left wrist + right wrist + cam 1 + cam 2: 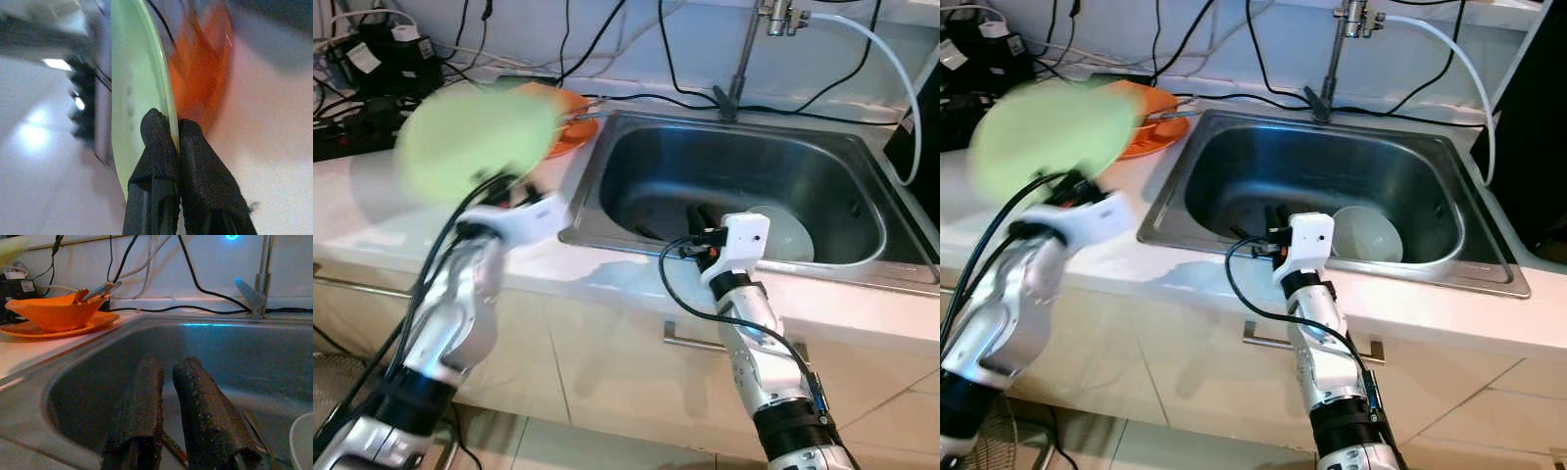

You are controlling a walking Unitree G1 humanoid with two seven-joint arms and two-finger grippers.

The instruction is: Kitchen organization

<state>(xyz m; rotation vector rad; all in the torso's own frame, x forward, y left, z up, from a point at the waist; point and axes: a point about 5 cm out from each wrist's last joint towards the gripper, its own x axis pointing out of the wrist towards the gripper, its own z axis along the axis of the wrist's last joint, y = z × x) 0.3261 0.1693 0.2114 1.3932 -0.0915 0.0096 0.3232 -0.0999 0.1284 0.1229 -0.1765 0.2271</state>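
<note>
A light green plate (475, 142) hangs blurred and on edge above the white counter, left of the sink. My left gripper (168, 127) is shut on its rim. Just behind it an orange bowl (56, 313) with utensils sits on an orange plate (570, 132). My right gripper (168, 369) points level over the steel sink (705, 166), fingers close together with nothing between them. A white bowl (1366, 233) lies on the sink floor to the right of that gripper, and a utensil (254, 426) lies beside it.
A faucet (744, 59) stands behind the sink, and a white hose (891, 69) curves down its right side. Black cables and power adapters (372, 59) crowd the back left of the counter. A drawer handle (1312, 343) sits below the sink front.
</note>
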